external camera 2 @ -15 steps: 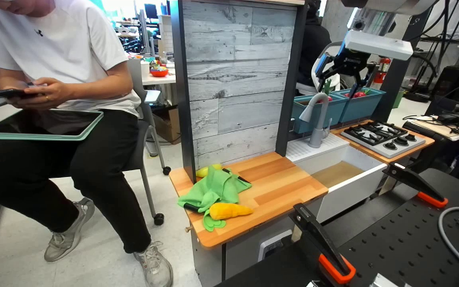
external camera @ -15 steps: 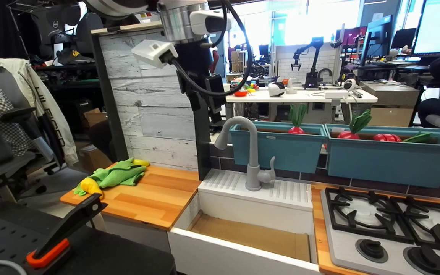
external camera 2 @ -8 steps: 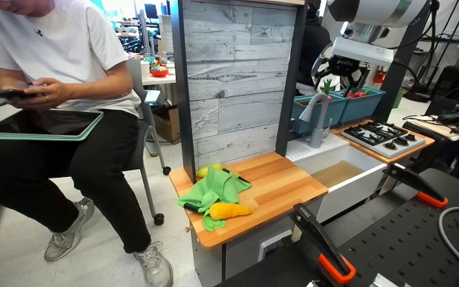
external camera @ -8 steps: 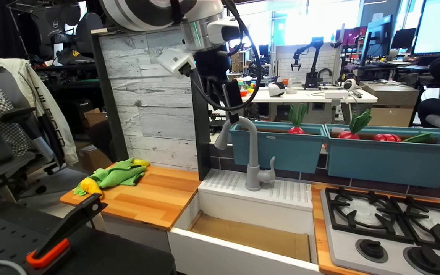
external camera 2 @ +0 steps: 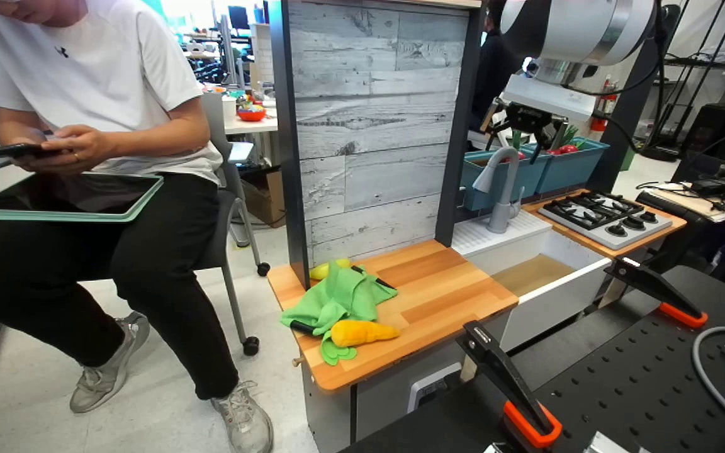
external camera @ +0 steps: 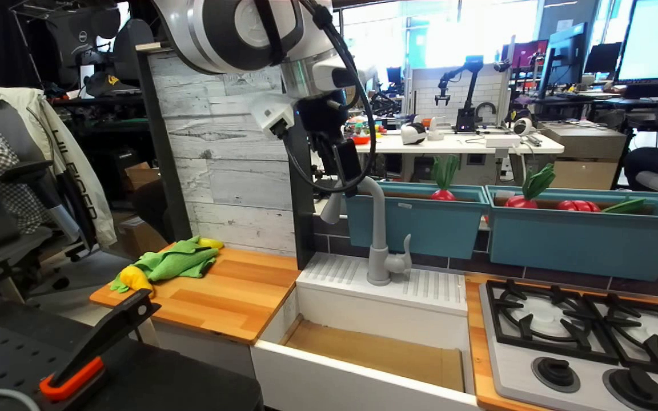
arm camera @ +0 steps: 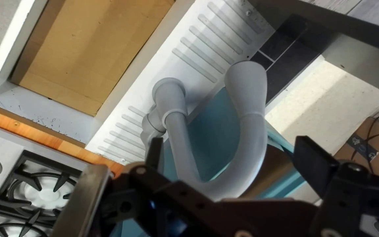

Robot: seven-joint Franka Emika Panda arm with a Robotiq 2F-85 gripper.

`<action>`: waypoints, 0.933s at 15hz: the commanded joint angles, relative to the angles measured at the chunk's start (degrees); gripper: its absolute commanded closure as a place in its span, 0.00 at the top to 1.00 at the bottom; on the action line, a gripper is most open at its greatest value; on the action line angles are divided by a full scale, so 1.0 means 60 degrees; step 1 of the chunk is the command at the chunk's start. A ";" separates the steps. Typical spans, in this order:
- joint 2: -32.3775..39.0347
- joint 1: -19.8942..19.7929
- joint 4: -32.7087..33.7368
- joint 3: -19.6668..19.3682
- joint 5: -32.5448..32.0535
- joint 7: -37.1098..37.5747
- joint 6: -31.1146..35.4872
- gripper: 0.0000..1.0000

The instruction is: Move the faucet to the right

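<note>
The grey faucet (external camera: 379, 222) stands upright on the white ribbed ledge behind the sink; it also shows in an exterior view (external camera 2: 506, 189). Its arched spout points toward the wooden panel, and its small handle is on the stove side. My gripper (external camera: 340, 171) is at the top of the arch and hides part of it there. In an exterior view my gripper (external camera 2: 515, 150) is just above and around the arch top. In the wrist view the faucet's neck (arm camera: 252, 144) lies between the open fingers of my gripper (arm camera: 229, 141), with a gap on either side. Contact is not visible.
Blue planters (external camera: 414, 225) with red toy vegetables stand behind the faucet. A dark post and wooden panel (external camera: 237, 160) rise beside it. The stove (external camera: 580, 337) is on the other side, the sink (external camera: 374, 351) in front. A green cloth (external camera: 183, 260) lies on the wooden counter.
My gripper has come down from above onto the faucet's arch, first shifting toward the faucet and then lowering. The fingers stay open. The faucet has not moved.
</note>
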 commanded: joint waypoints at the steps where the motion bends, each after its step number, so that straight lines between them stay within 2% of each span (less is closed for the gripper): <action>1: 0.0378 0.0041 0.0478 0.0013 0.0153 0.0191 0.0052 0.76; 2: 0.0418 0.0024 0.0526 0.0019 0.0150 0.0188 0.0044 0.74; 6: 0.0539 -0.0046 0.0674 0.0054 0.0158 0.0136 0.0017 0.42; 7: 0.0553 -0.0062 0.0686 0.0062 0.0150 0.0106 0.0008 0.46; 8: 0.0564 -0.0071 0.0703 0.0073 0.0136 0.0071 0.0016 0.76; 9: 0.0570 -0.0084 0.0730 0.0098 0.0138 0.0054 -0.0010 0.73; 10: 0.0586 -0.0109 0.0737 0.0116 0.0146 0.0029 -0.0007 0.73; 11: 0.0591 -0.0127 0.0727 0.0128 0.0128 -0.0018 -0.0007 0.29; 12: 0.0595 -0.0151 0.0715 0.0146 0.0122 -0.0062 0.0002 0.33; 13: 0.0581 -0.0147 0.0690 0.0141 0.0109 -0.0080 -0.0001 0.32; 14: 0.0574 -0.0159 0.0688 0.0163 0.0114 -0.0100 -0.0001 0.23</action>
